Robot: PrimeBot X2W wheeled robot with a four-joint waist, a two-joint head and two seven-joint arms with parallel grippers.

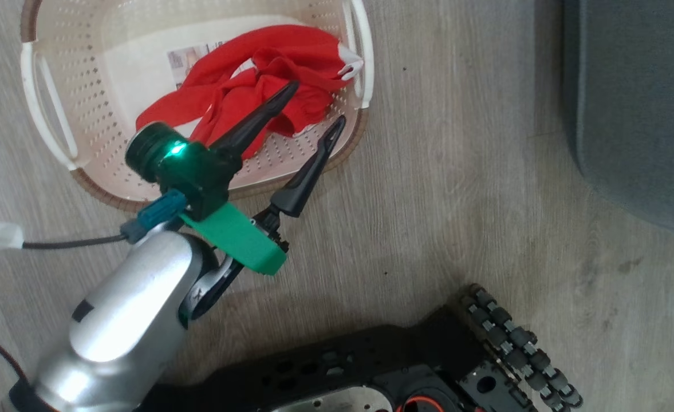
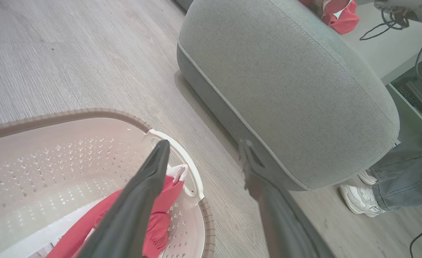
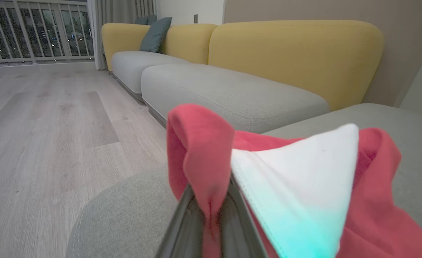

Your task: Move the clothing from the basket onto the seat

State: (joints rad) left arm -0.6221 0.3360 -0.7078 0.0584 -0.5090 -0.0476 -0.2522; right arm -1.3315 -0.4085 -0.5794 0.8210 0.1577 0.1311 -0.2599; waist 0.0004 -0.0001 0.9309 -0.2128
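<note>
1. On the wooden floor [image 1: 457,217], the basket [image 1: 44,86] is seen at the upper left of the head view, with the seat [image 1: 634,103] well apart at the right edge.
2. Part of the clothing [image 1: 239,86] is left crumpled in the basket, piled toward the handle [image 1: 365,51] nearer the seat, and a sticker [image 1: 190,57] on the basket's floor is partly covered by it.
3. The left claw [image 1: 318,103] is held spread wide above the basket's near side, and nothing is gripped between its fingers.
4. One finger [image 1: 256,120] is stretched over the red heap, and the other [image 1: 314,166] is set over the perforated wall by the brown rim.
5. The right claw [image 3: 212,200] is pressed together, and a fold of the clothing, red with a white panel [image 3: 297,179], is pinched in it.
6. That fold is spread over the seat's grey top and appears to rest on it, though the contact is blurred by the close view.
7. From the left wrist, a red piece [image 2: 343,18] is seen at the seat's far end, and a person's shoe [image 2: 358,199] and trouser leg [image 2: 408,175] are seen on the floor beside the seat's rounded corner.
8. Beyond the seat, from the right wrist, a sofa [image 3: 297,46] with yellow backs and grey cushions is shown.
</note>
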